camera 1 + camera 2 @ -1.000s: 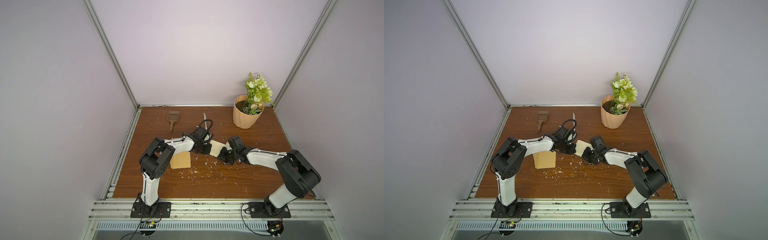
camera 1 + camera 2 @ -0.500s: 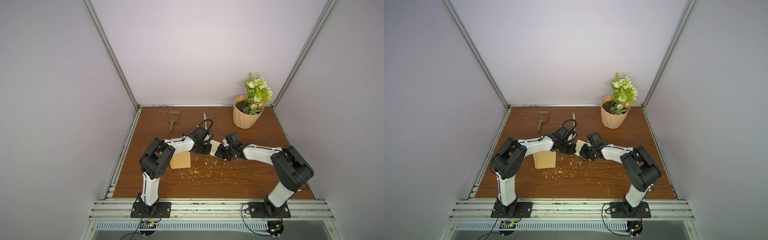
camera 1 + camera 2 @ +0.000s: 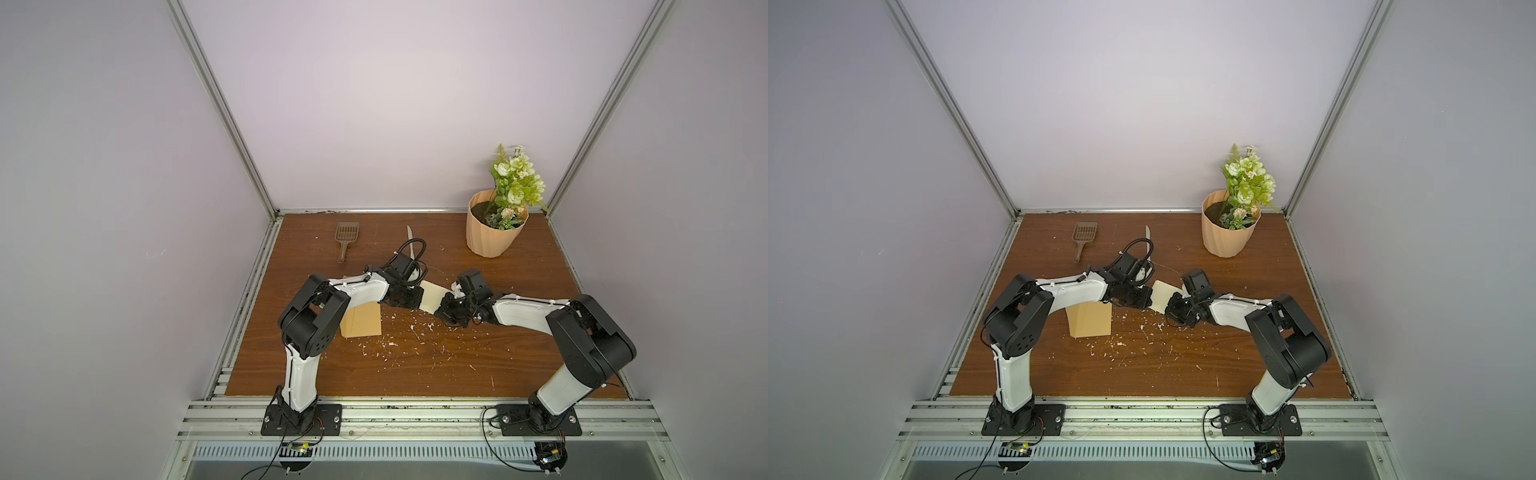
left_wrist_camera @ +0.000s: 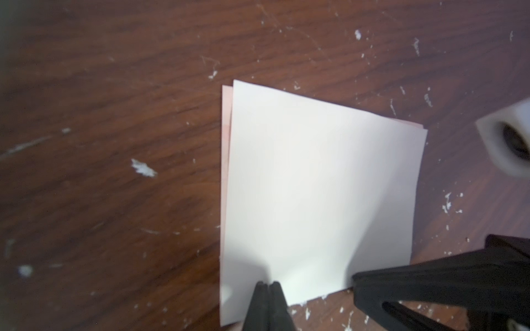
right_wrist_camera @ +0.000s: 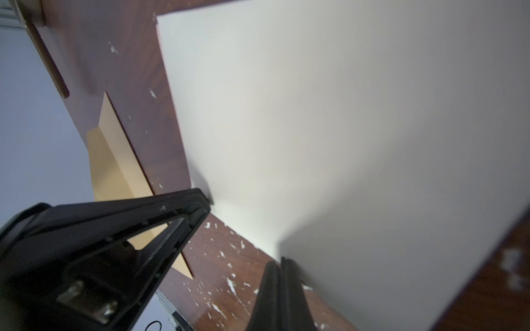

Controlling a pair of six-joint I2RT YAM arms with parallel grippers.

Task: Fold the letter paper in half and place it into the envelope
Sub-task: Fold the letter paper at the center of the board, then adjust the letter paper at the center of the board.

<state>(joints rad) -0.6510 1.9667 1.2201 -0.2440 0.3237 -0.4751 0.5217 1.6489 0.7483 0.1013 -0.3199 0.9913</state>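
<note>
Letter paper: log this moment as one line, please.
letter paper: folded, on table | left fingers: shut, tips at its edge | right fingers: shut, tips at its edge | envelope: apart, paper not inserted

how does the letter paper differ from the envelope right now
Colour: the letter paper is pale cream; the envelope is darker mustard tan.
Place: the letter paper, doubled over with its layers slightly offset, lies mid-table; the envelope lies apart, partly under the left arm.
Contact: the left gripper and right gripper, both shut, sit at the letter paper's edges; no gripper is at the envelope.
Both are thin rectangles on the wooden table.
</note>
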